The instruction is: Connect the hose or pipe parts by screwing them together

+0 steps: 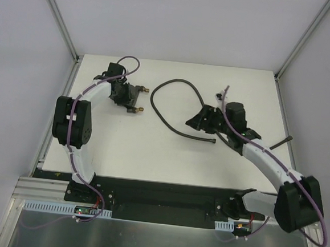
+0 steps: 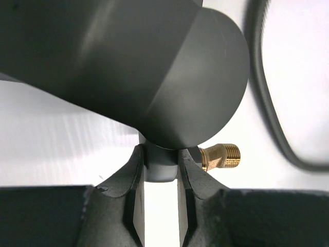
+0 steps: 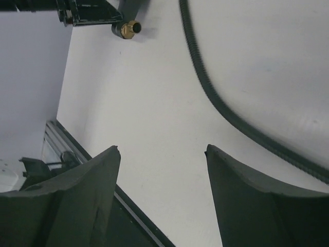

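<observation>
The left gripper (image 2: 160,159) is pinched tight on the stem of the small dark-grey forked fitting (image 2: 154,77), over the white table (image 1: 151,157). One of the fitting's two brass threaded tips (image 2: 221,156) juts out just right of the fingers. The long thin dark-grey rubber hose (image 3: 221,105) lies right of the fitting. The right gripper (image 3: 162,175), further right of the fitting, hangs above the hose, fingers spread wide and holding nothing.

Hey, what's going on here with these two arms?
The left gripper is shut on the forked fitting, with one brass threaded tip poking out to the side. The right gripper hangs open above the table, and the hose lies loose beside it, not gripped. Nothing is screwed together yet.
</observation>
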### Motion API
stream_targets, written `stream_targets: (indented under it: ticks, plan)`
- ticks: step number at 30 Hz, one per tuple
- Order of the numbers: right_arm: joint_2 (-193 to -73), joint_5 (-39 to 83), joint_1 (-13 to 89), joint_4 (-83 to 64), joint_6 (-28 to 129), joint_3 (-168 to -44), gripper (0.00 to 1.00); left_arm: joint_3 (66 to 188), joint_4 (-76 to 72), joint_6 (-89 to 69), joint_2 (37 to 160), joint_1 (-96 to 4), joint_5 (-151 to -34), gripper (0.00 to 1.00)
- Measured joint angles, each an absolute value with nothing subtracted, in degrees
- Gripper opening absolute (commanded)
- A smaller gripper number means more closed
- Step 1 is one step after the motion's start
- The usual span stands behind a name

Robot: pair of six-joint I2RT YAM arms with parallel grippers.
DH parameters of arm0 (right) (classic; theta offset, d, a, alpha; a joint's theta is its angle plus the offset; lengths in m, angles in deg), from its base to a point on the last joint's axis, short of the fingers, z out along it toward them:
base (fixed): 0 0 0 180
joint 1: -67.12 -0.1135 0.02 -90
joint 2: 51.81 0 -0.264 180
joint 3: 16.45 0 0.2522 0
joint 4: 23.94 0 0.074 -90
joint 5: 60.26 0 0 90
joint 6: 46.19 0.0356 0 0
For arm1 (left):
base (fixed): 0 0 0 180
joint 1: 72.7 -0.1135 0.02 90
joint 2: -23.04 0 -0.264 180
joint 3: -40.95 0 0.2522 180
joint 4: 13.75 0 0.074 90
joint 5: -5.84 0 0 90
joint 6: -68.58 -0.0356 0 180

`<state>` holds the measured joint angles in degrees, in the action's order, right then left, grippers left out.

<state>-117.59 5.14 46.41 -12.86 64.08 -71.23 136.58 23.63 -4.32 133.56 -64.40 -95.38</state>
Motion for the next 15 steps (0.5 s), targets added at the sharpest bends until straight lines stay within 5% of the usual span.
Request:
stream_targets:
  ticks: [15]
  plan:
    - [-159.2, 8.8, 26.7, -19.8, 58.9, -103.4, 0.64, 122.4, 26.5, -4.3, 120.6, -63.0, -107.9, 0.00]
